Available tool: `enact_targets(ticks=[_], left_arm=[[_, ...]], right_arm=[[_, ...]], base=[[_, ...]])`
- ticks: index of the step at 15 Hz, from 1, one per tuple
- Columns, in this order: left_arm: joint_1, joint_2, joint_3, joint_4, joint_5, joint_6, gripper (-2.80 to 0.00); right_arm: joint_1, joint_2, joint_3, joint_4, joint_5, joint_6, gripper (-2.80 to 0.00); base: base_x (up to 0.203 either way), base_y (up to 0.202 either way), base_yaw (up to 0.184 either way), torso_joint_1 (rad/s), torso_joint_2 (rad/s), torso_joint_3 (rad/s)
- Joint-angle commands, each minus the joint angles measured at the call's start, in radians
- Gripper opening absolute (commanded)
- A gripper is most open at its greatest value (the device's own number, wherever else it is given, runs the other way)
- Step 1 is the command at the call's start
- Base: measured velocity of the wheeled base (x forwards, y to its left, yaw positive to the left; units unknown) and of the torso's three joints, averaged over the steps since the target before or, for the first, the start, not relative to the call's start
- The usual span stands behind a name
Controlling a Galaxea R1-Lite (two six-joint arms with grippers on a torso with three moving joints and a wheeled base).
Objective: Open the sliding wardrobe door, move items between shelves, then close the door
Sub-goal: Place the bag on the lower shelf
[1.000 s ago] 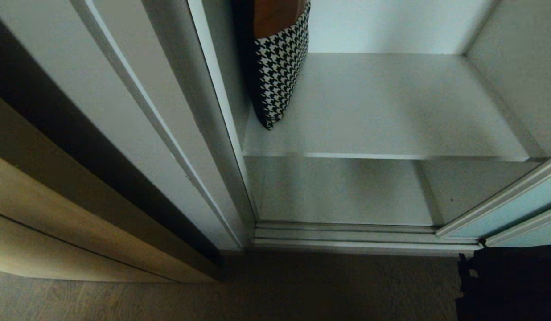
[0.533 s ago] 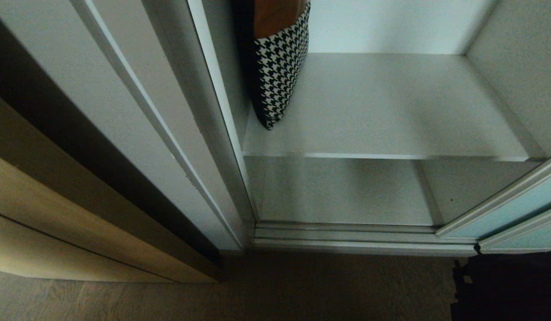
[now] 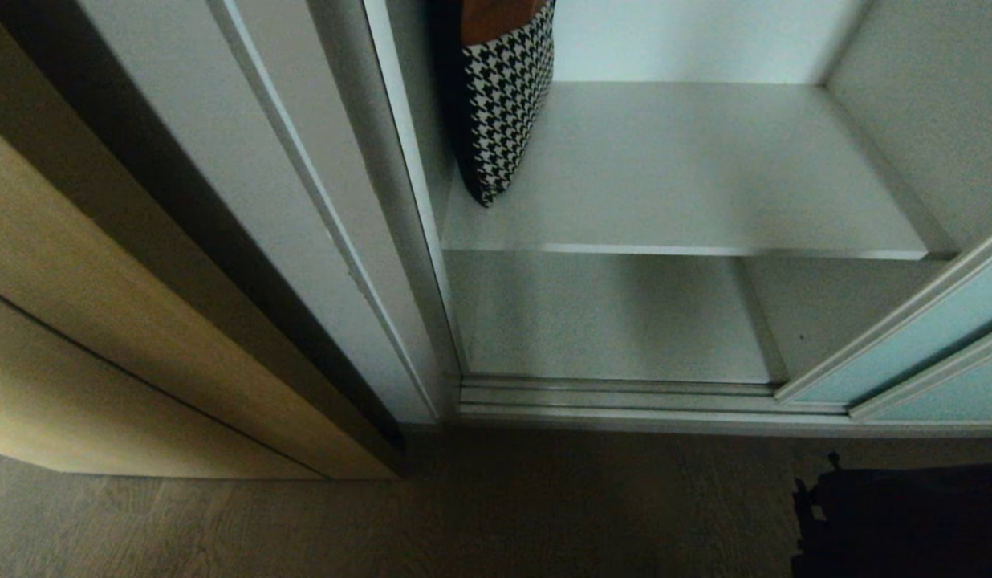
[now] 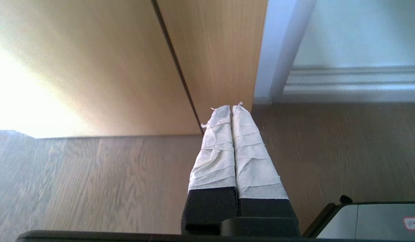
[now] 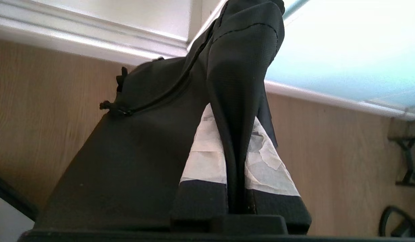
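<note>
Nearest us, at the lower right of the head view, the black bag (image 3: 905,522) hangs low over the wood floor (image 3: 464,514). Our right gripper (image 5: 239,134) is clamped on a fold of its fabric, the taped fingers (image 5: 268,168) pinching it from both sides. Our left gripper (image 4: 231,111) stays parked over the floor beside the tan wood-grain panel (image 4: 127,67), its fingers pressed together on nothing.

Compared with a second ago the whole head view has slid: the track and shelf edges sit higher in the frame and the bag shows further from the door sill, so we judge the camera moved back rather than the furniture.

Beyond the bag, the sliding wardrobe door (image 3: 905,345) stands open at the right edge. The lower shelf (image 3: 608,321) and upper shelf (image 3: 689,168) are bare but for a houndstooth bag (image 3: 504,104) at upper centre. The bag is off the shelves, mid-transfer, we think.
</note>
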State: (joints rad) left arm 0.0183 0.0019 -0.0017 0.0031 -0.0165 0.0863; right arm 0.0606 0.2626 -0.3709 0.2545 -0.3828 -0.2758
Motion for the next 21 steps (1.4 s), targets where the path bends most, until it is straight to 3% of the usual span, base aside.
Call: enact_targets(ticks=[1, 8, 16, 21], left_arm=[[0.000, 0.001, 0.000, -0.002, 0.000, -0.002, -2.80], [0.000, 0.001, 0.000, 0.000, 0.001, -0.005, -2.80], [0.000, 0.001, 0.000, 0.000, 0.001, -0.004, -2.80], [0.000, 0.001, -0.001, 0.000, 0.015, -0.056, -2.80]], right_arm=[[0.001, 0.004, 0.000, 0.002, -0.002, 0.001, -2.80], [-0.001, 0.003, -0.010, 0.002, -0.002, 0.004, -2.80], [-0.001, 0.001, -0.002, 0.002, -0.002, 0.004, -2.80], [-0.001, 0.002, -0.005, 0.000, -0.004, 0.004, -2.80]], base=[[-0.196, 0.000, -0.002, 0.004, 0.00, 0.002], [-0.185, 0.000, 0.001, -0.001, 0.00, 0.004], [0.000, 0.000, 0.000, 0.000, 0.00, 0.000], [0.000, 0.000, 0.000, 0.001, 0.00, -0.070]])
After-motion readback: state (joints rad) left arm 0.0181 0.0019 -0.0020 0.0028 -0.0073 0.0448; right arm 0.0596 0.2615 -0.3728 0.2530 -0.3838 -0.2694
